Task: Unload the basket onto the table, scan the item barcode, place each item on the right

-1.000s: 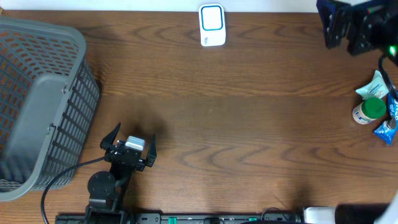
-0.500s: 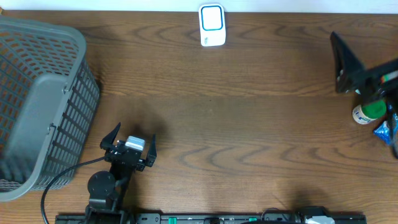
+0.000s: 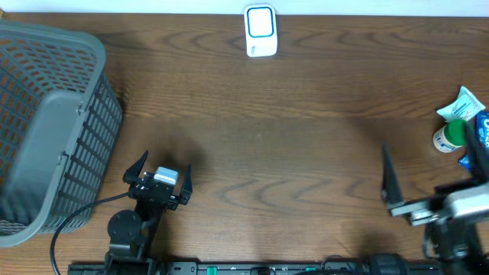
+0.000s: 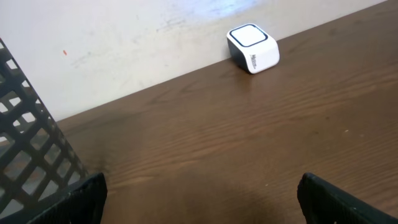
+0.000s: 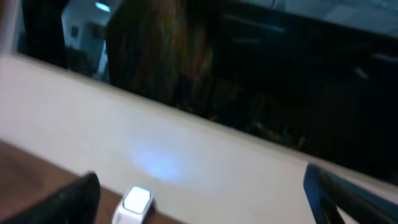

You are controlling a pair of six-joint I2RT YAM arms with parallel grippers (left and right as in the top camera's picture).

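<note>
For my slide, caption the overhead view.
Left gripper and right gripper open, empty; scanner at far edge, basket left, items right.

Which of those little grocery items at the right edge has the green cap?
The small white bottle. It alone has a round green cap. The white-and-teal packet and the blue packet beside it are flat pouches without caps.

1. Overhead view: soft, even light falls on the table (image 3: 306,114); there is no glare and the wood grain is sharp.
2. A faint, diffuse shadow lies on the wood just beyond the left gripper (image 3: 163,162).
3. The basket (image 3: 46,114) at the table's left edge looks sharp and in focus.
4. Left wrist view: bright. The wall (image 4: 124,50) is near white and the scanner (image 4: 252,48) crisp, while the fingers (image 4: 74,202) are dark and unfocused in the bottom corners.
5. Right wrist view: dim and blurred throughout, with a pale bluish glow on the wall and blackness above.
</note>
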